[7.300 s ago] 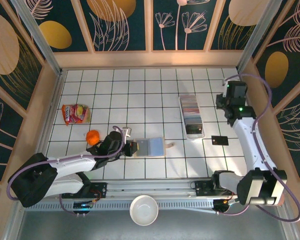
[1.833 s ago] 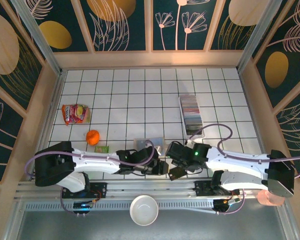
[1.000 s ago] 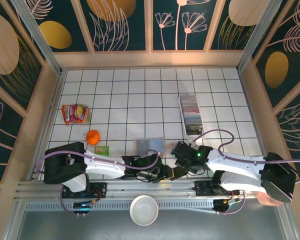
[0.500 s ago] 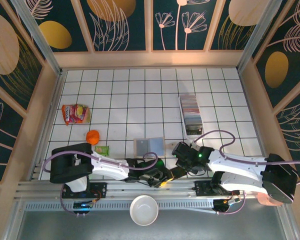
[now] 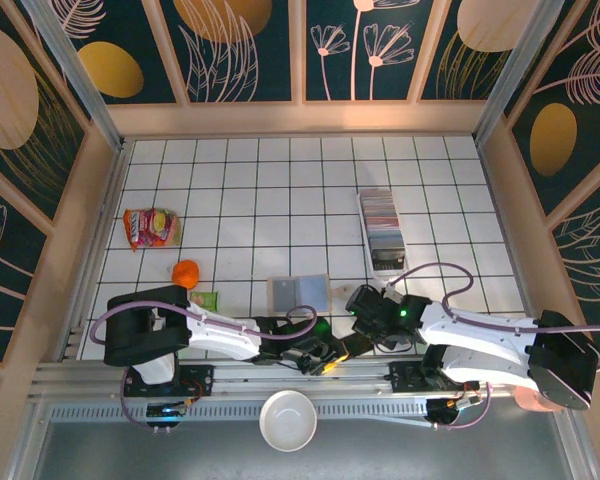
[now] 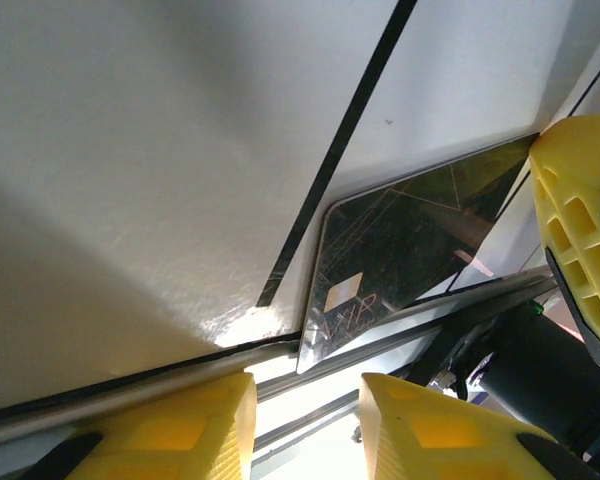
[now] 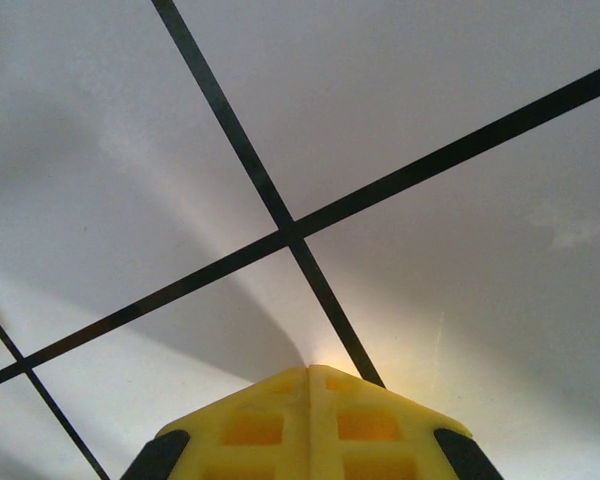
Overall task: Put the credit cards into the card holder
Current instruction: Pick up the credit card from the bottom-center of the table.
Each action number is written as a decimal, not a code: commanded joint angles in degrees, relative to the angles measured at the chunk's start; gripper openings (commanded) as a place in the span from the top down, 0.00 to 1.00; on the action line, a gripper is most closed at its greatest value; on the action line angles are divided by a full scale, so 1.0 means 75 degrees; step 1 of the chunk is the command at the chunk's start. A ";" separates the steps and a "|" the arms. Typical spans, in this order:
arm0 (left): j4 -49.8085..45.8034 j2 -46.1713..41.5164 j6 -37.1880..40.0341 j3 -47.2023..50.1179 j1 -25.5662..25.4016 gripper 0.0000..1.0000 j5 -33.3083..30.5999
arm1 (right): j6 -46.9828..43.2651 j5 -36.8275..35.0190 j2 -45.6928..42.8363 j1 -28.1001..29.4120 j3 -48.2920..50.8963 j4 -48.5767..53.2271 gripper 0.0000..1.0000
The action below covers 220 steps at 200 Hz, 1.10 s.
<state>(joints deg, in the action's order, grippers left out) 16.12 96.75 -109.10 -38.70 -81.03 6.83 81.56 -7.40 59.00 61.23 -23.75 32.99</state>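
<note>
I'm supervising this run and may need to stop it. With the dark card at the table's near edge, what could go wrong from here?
1. The dark card appears to poke past the near edge of the table, over the rail; a nudge could drop it off.
2. The open left end effector sits close to the shut right end effector; closing in on the thin card, they might collide.
</note>
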 commanded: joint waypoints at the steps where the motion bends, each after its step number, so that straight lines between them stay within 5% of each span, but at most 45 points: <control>1: -0.0110 0.0432 -0.0239 -0.0377 -0.0045 0.68 -0.0265 | 0.0200 0.0025 0.0007 0.0052 0.0248 0.0046 1.00; 127: -0.0142 0.0556 -0.0134 -0.0469 -0.0035 0.68 -0.0984 | 0.0323 0.0072 -0.0226 0.0084 0.0324 0.0042 1.00; 220: -0.1710 0.0139 0.0358 -0.0849 -0.0035 0.68 -0.1201 | 0.0421 0.0119 -0.0311 0.0087 0.0459 -0.0034 1.00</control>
<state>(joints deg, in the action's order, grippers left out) 7.44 97.38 -106.96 -43.46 -81.62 -0.56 83.11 -7.42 56.51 61.30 -22.04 31.64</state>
